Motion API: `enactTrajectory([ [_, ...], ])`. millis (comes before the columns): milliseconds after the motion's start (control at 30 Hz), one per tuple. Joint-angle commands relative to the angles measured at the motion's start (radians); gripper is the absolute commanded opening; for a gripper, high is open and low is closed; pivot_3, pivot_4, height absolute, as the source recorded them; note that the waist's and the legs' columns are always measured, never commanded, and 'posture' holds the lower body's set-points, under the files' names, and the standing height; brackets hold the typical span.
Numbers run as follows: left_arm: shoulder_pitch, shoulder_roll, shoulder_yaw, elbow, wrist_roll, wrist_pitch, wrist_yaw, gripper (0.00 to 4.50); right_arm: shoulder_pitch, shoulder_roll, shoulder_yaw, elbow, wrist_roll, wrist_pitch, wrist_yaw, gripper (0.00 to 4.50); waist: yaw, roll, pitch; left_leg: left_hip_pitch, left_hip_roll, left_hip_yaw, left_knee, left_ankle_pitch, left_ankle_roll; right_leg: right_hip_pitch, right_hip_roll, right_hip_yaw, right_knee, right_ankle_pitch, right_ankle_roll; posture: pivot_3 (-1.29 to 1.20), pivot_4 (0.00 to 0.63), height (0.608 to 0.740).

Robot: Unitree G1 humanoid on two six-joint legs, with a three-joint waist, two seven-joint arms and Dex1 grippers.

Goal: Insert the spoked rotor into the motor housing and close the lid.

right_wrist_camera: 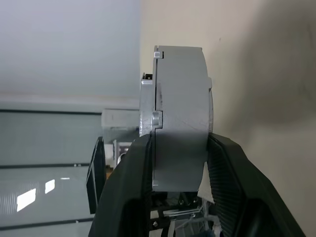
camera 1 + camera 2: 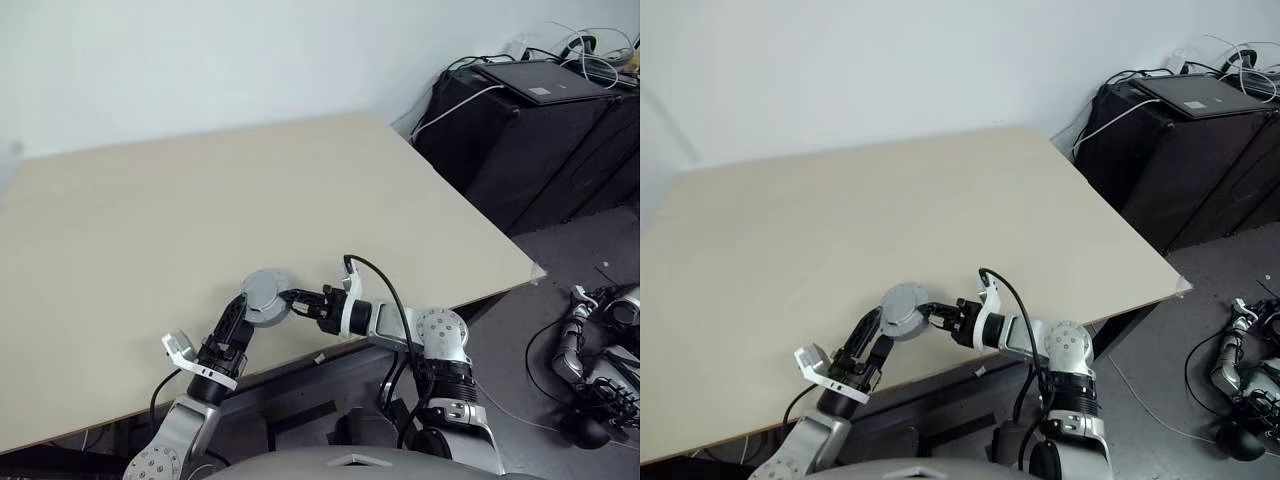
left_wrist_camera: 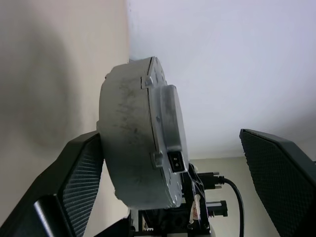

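Right gripper [image 1: 177, 163] jaws clamping grey motor housing [image 1: 180, 113] edge-on

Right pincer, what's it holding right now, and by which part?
The right pincer holds the closed grey round assembly, fingers clamped across its two flat faces at the edge. The left pincer stands open around it, not gripping.

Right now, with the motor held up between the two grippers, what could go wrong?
1. Only the right gripper clamps the closed grey motor assembly, pinching its two flat faces near the rim; it may pivot or slip.
2. The left gripper is open, one finger beside the assembly; a nudge could knock it loose.
3. It hangs near the table edge, so a drop may land on the floor.
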Motion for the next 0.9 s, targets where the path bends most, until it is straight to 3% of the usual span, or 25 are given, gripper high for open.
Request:
enactTrajectory([
  [33,-0.013,-0.061,-0.031,-0.02,-0.024,-0.005,-0.009,4.5,0.039,0.107,0.042,-0.054,0.064,0.02,0.032,1.3,0.0,0.0,0.0,0.0,0.0,0.0,0.0,0.0,0.0,0.0,0.0,0.0,0.0,0.0,0.0,0.0,0.0,0.74],
  [700,-0.022,-0.056,-0.06,-0.008,-0.016,-0.038,-0.015,4.5,0.043,0.098,0.047,-0.066,0.1,0.038,0.045,1.3,0.001,0.0,0.0,-0.002,0.0,0.0,0.0,-0.002,0.002,0.0,0.0,0.0,-0.005,0.0,0.001,0.0,0.0,0.74],
  [800,-0.022,-0.058,-0.06,-0.007,-0.021,-0.044,-0.016,3.91,0.041,0.096,0.048,-0.064,0.098,0.038,0.045,1.3,0.001,0.0,0.0,-0.002,0.0,0.0,0.0,-0.002,0.002,0.001,0.0,0.0,-0.005,0.001,0.001,0.0,0.0,0.74],
  [900,-0.02,-0.057,-0.062,-0.006,-0.026,-0.047,-0.019,2.88,0.04,0.095,0.049,-0.062,0.096,0.038,0.045,1.3,0.001,0.0,0.0,-0.002,0.0,0.0,0.0,-0.002,0.002,0.001,0.0,0.0,-0.006,0.001,0.001,0.0,0.0,0.74],
])
